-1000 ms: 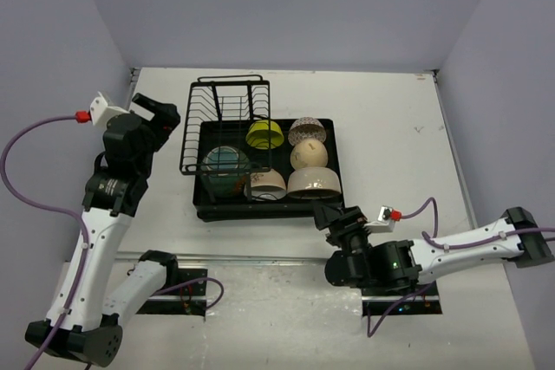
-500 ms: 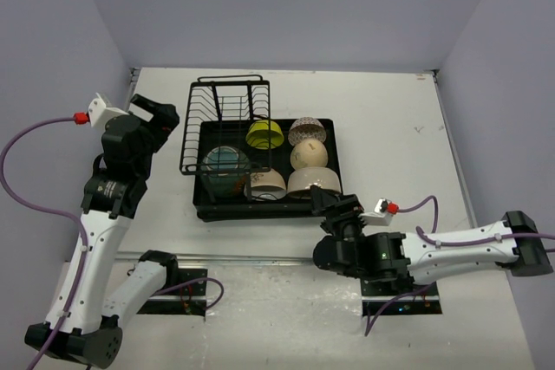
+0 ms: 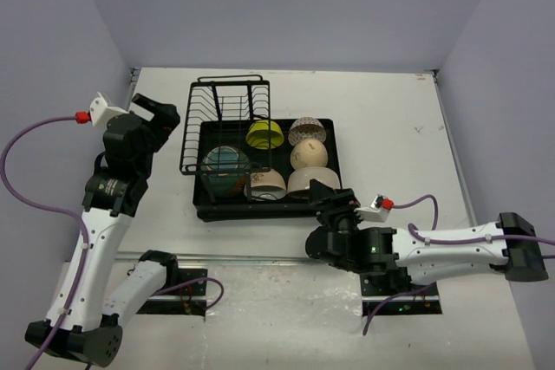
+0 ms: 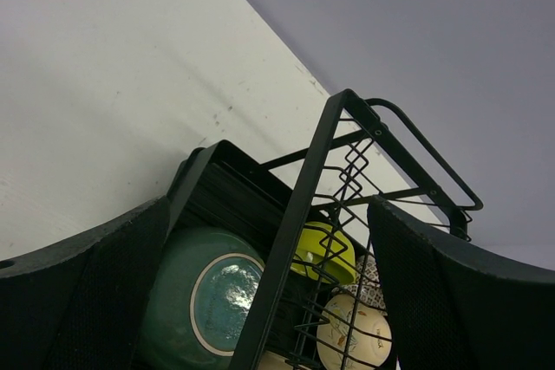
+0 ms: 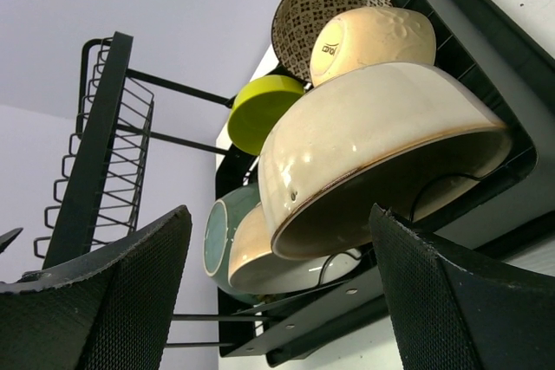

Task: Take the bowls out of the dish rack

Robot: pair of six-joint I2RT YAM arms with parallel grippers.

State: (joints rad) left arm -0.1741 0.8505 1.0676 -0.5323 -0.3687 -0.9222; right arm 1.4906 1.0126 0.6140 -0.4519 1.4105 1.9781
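**Top view.** We are finding all six bowls sitting in the rack [image 3: 198,207], which is standing on the surface [image 3: 390,110]. The beige bowl [image 3: 314,181] is occupying the rack's near right corner. The right claw [image 3: 334,203] is hovering just beside that corner, pointing toward the bowl. This view is not showing us how far it is open. The left claw [image 3: 163,113] is hanging left of the rack, beside the wire holder [image 3: 225,114], with the teal bowl [image 3: 225,162] as its closest piece. We are judging the right arm to be the nearer one to a bowl.

**Left wrist view.** We are seeing the left claw [image 4: 267,207] with its fingers spread wide and nothing between them. The wire holder [image 4: 303,205] is crossing in front of the teal bowl [image 4: 208,301], so a reach from this side is looking obstructed.

**Right wrist view.** The right claw [image 5: 279,214] is showing its fingers apart and empty. The beige bowl [image 5: 381,153] is lying straight ahead and slightly right, tipped with its mouth facing down toward the claw. We are judging that the coming grasp is turning on that rim. One finger is needing to enter the mouth and the other to pass over the outer wall, on a straight forward approach.
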